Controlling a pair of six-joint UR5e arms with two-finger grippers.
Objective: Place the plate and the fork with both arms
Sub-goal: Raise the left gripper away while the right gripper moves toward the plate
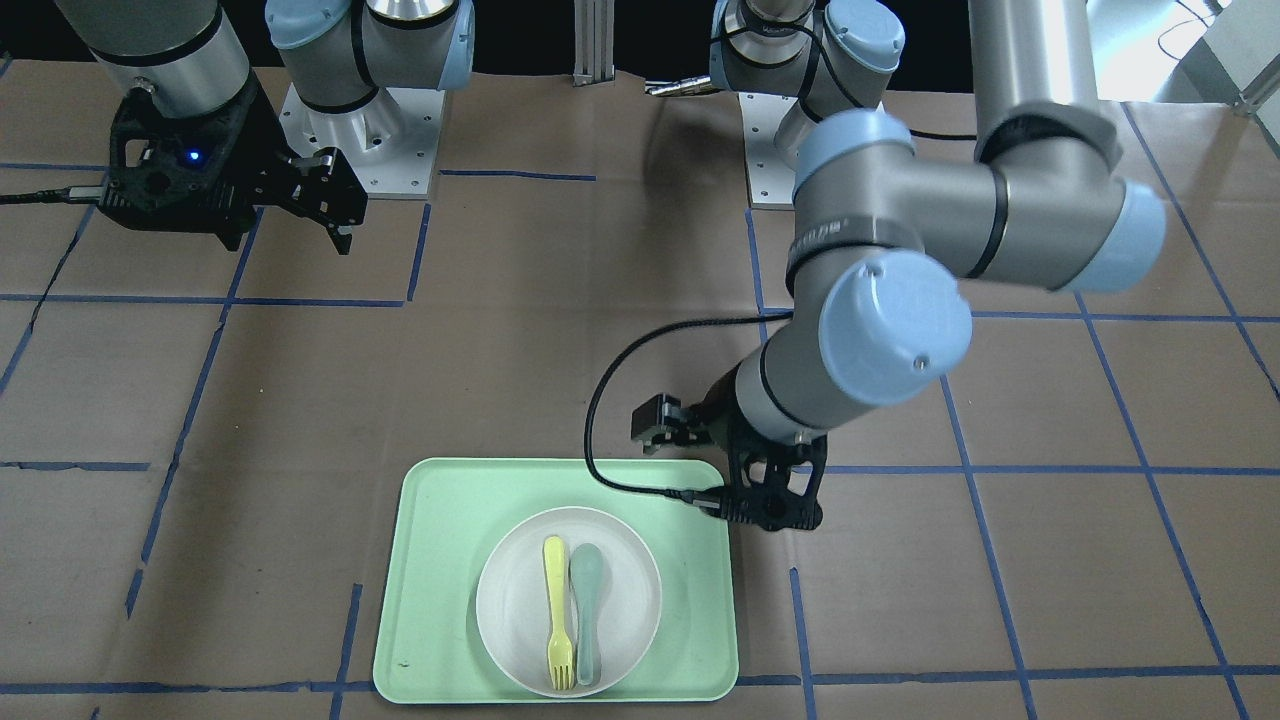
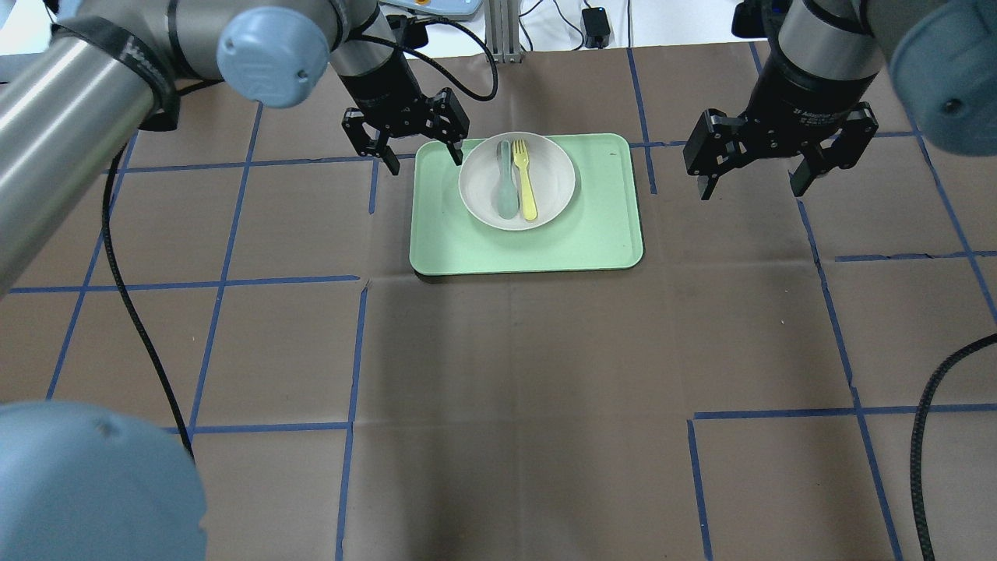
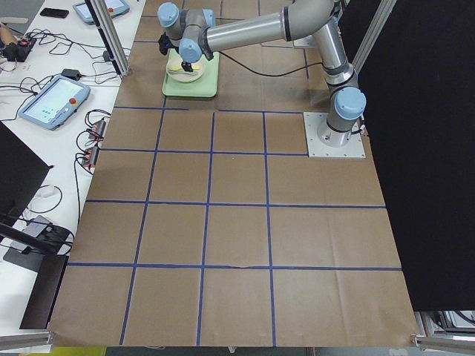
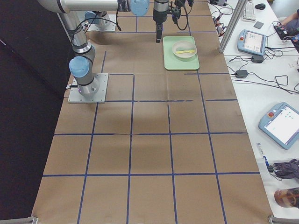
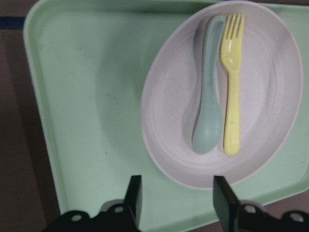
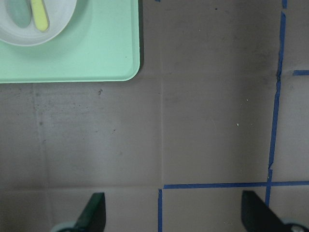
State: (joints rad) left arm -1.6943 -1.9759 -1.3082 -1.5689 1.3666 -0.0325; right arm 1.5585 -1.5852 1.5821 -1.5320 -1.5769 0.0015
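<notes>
The off-white plate (image 2: 554, 178) sits on the far half of the mint-green tray (image 2: 530, 249). The pale-yellow fork (image 2: 526, 183) lies in the plate beside a grey-green spoon (image 2: 506, 187), fork on the right. My left gripper (image 2: 420, 156) is open and empty, hovering over the tray's left edge next to the plate; in the left wrist view (image 5: 177, 198) its fingers frame the plate's (image 5: 270, 159) near rim. My right gripper (image 2: 753, 187) is open and empty above bare table, well right of the tray. The plate (image 1: 515, 600) and fork (image 1: 556, 620) also show in the front view.
Brown paper with blue tape lines covers the table (image 2: 498, 389). The left arm's black cable (image 2: 125, 296) hangs over the table's left side. The right wrist view shows the tray's corner (image 6: 120, 67) and bare paper below the right gripper (image 6: 174, 212).
</notes>
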